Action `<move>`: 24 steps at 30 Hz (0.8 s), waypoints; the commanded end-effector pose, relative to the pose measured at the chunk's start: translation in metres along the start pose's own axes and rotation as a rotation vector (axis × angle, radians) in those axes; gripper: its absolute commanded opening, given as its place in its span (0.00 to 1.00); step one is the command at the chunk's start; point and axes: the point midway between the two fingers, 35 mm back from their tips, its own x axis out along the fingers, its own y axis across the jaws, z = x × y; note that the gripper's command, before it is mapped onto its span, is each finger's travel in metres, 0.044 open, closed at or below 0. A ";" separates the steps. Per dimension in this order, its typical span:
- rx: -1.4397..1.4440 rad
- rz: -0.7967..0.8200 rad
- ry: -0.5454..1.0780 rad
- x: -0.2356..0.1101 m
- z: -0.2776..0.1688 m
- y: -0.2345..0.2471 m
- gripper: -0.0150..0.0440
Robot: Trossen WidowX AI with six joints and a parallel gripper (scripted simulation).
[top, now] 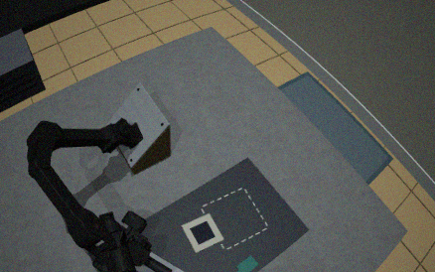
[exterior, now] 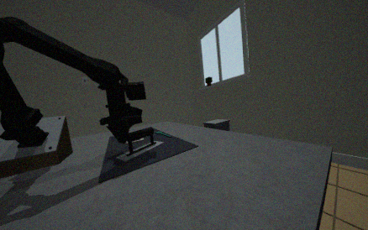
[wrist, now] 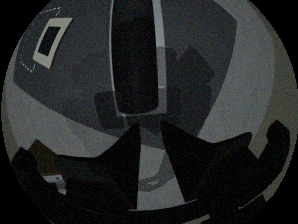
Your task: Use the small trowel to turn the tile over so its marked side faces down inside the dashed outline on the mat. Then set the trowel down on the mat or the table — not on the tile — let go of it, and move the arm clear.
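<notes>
Black handle up, trowel down on the mat; jaws slightly apart, nothing seen between them

Trowel [top: 161,264] [exterior: 141,133] [wrist: 134,60] is on the dark mat [top: 273,204] [exterior: 178,147] [wrist: 210,30]; pale blade low, handle raised over it on two posts; long axis runs away from the gripper [top: 144,248] [exterior: 123,141] [wrist: 151,125], straight up the wrist view, toward the lower right in top; handle's near end is just beyond the fingertips, contact can't be told.

Exterior shows the posts and the space under the handle; top cuts the trowel off at the lower border, with the gripper covering part of it; wrist looks down on the handle, which covers most of the blade.

Tile [top: 216,240] [wrist: 63,31] lies beside the trowel, dark square up; only partly inside the dashed outline [top: 256,208] [wrist: 27,67], most of it out; plain in top and wrist, can't be made out reliably in exterior, where gripper and trowel are in the way.

Teal patch [top: 247,264] [exterior: 163,133] sits on the mat beyond the trowel in exterior; arm [top: 55,186] [exterior: 55,44] arches from its wedge base [top: 141,106] [exterior: 63,130] over the grey bench [top: 214,89] [exterior: 252,168] [wrist: 255,75]; bright window [exterior: 230,46] on the wall behind.
</notes>
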 end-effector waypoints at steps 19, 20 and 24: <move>0.006 -0.011 -0.003 -0.020 -0.004 -0.077 0.42; 0.006 -0.012 -0.003 -0.021 -0.005 -0.080 0.42; 0.008 -0.014 -0.002 -0.022 -0.006 -0.081 0.42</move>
